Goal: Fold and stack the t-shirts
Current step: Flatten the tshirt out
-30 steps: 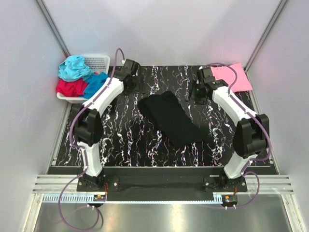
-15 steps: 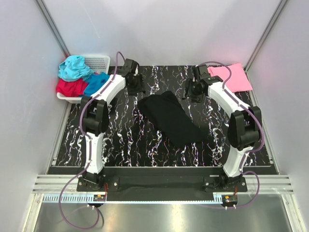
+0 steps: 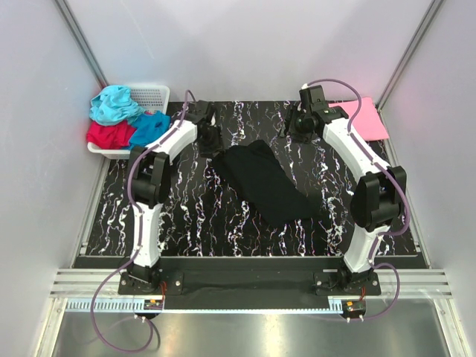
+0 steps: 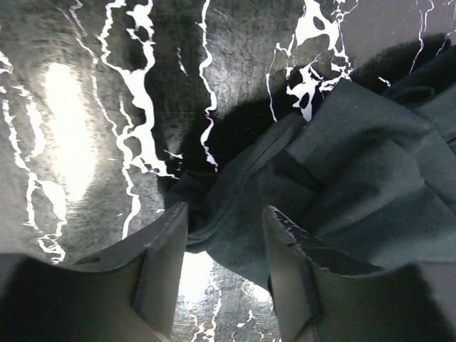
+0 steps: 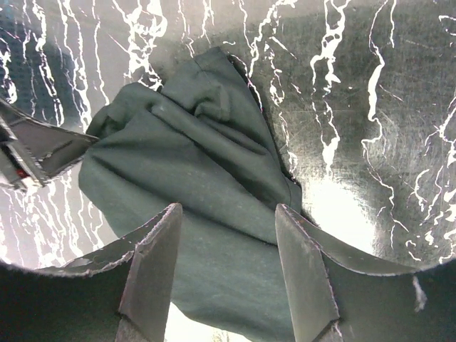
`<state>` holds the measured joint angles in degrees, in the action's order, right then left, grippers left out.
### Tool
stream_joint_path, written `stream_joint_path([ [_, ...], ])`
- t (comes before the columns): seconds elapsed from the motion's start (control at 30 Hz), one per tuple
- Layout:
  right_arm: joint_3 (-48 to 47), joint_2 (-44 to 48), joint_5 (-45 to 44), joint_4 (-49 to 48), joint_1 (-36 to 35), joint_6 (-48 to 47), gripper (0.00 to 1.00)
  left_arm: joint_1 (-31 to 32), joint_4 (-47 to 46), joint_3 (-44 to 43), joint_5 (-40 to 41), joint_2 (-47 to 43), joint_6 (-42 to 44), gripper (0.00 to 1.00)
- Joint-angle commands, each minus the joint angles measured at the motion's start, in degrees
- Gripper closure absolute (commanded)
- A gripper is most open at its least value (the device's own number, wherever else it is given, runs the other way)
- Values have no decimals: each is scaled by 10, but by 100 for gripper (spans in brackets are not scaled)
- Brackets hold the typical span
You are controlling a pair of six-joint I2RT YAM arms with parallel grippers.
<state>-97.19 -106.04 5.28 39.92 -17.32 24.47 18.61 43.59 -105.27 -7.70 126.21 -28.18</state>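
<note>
At the middle of the tabletop (image 3: 186,216), a crumpled black t-shirt (image 3: 264,182). At its far-left corner, the left pincer (image 4: 224,217) — agape, fingers astride a fold, no grip. Further right, the right pincer (image 5: 228,214), likewise agape, empty. Far right, a pink t-shirt (image 3: 368,119); far left, teal t-shirt (image 3: 115,103), red t-shirt (image 3: 108,135), blue t-shirt (image 3: 149,128) on the basket (image 3: 152,93).

The top view is bright and evenly lit, with soft shadows. In both wrist views the glossy table (image 4: 64,121) throws white glare patches, the near fingers (image 4: 160,271) look dark and soft-edged, and the black shirt (image 5: 199,185) reads washed-out grey-green.
</note>
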Motion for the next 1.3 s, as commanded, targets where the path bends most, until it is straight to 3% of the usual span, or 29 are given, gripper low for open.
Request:
stream_joint_path([
  [0.0,-33,-1,6,13,-2,0,37,12,-10,-5,1,12,-4,52],
  [0.03,-34,-1,3,13,-2,0,37,15,-10,-7,-1,19,-4,58],
  [0.07,-38,-2,1,14,-3,-2,37,17,-10,-8,-1,22,-6,76],
  [0.1,-38,-2,-1,15,-2,-4,37,19,-10,-10,-2,23,-6,86],
  [0.17,-35,-2,-7,16,-2,-6,37,23,-8,-19,0,18,-5,100],
  [0.3,-26,-2,-9,15,-2,-6,37,27,2,-42,41,-8,4,100],
  [0.5,-6,-3,-23,12,-2,-13,38,32,26,-118,170,-110,30,100],
  [0.7,20,-8,-8,2,-2,-14,38,27,69,-247,274,-149,45,100],
  [0.83,31,-7,10,-2,-3,-16,38,23,74,-234,354,-180,25,100],
  [0.97,41,-5,15,-17,-9,-19,38,32,60,-209,300,-207,37,100],
  [1.07,33,-14,18,-18,-10,-14,38,92,9,-182,305,-232,105,100],
  [1.27,21,-20,4,-17,-11,-10,38,123,20,-240,250,-199,124,100],
])
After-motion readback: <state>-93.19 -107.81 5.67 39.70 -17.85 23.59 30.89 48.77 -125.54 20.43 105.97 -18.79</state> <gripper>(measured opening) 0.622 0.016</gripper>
